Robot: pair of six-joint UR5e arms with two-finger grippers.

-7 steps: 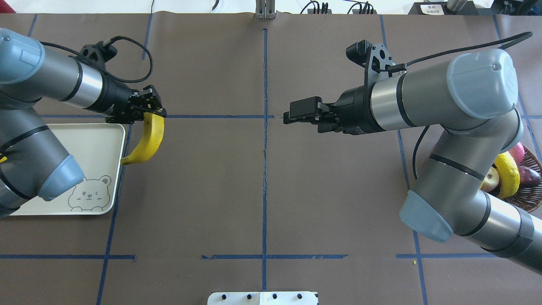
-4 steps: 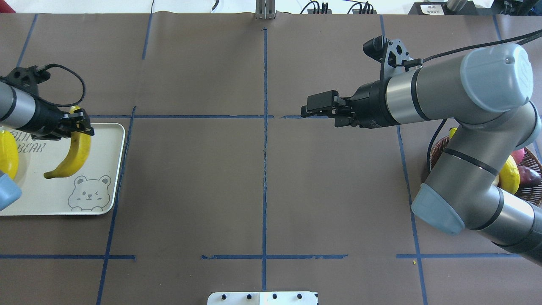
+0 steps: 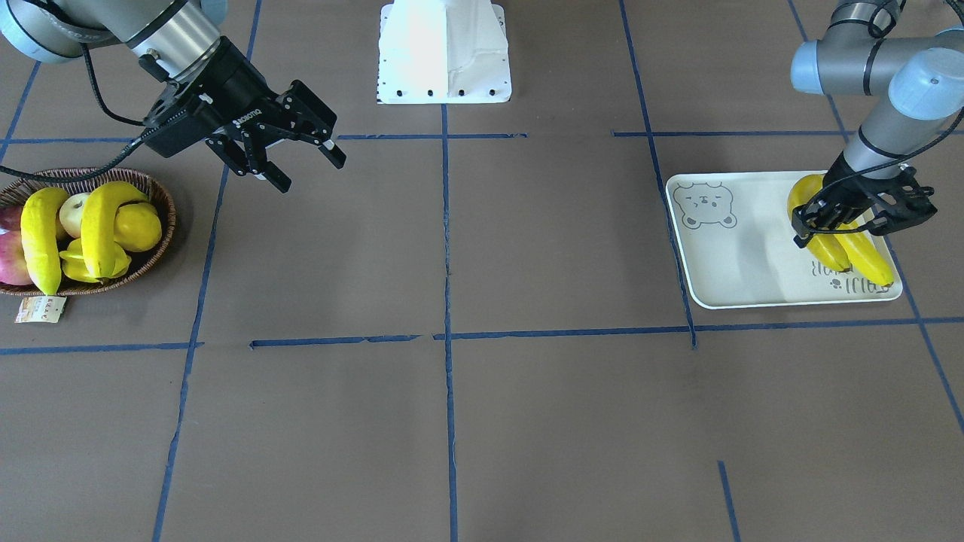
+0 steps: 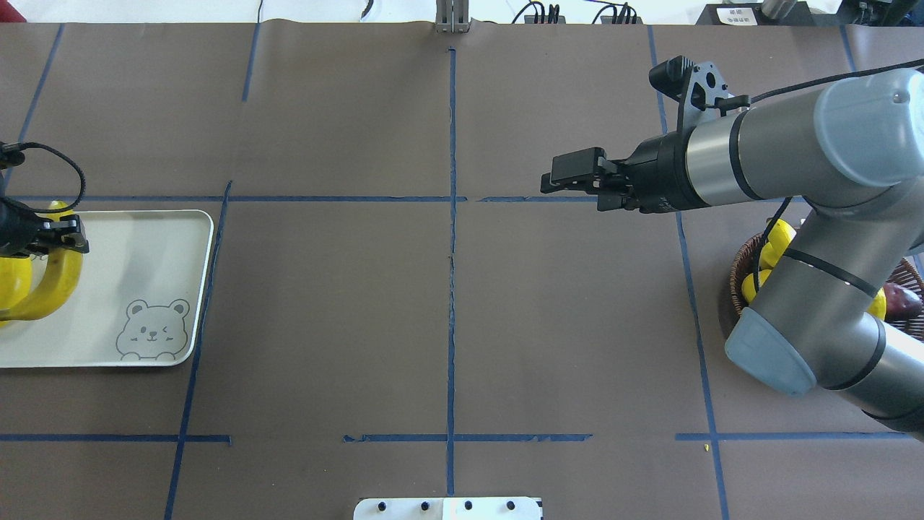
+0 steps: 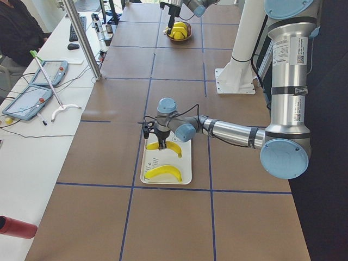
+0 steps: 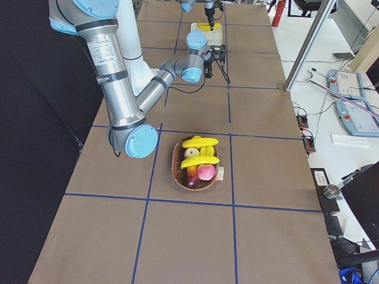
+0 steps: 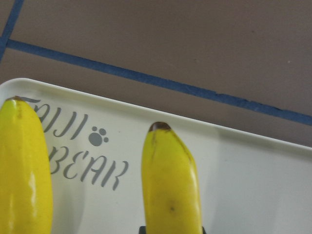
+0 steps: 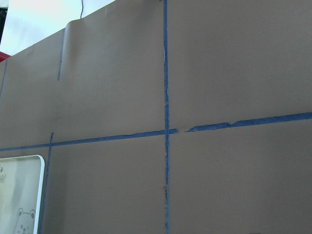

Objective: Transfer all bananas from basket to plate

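bananas (image 3: 98,226): yellow, curved | 2 in basket (image 3: 167,226) | 2 at plate (image 3: 745,248)

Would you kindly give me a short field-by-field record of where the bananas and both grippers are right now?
left gripper: shut on held banana, over plate
resting banana: lying on plate, beside held banana
basket: holds two bananas among other fruit
right gripper: open, empty, above table
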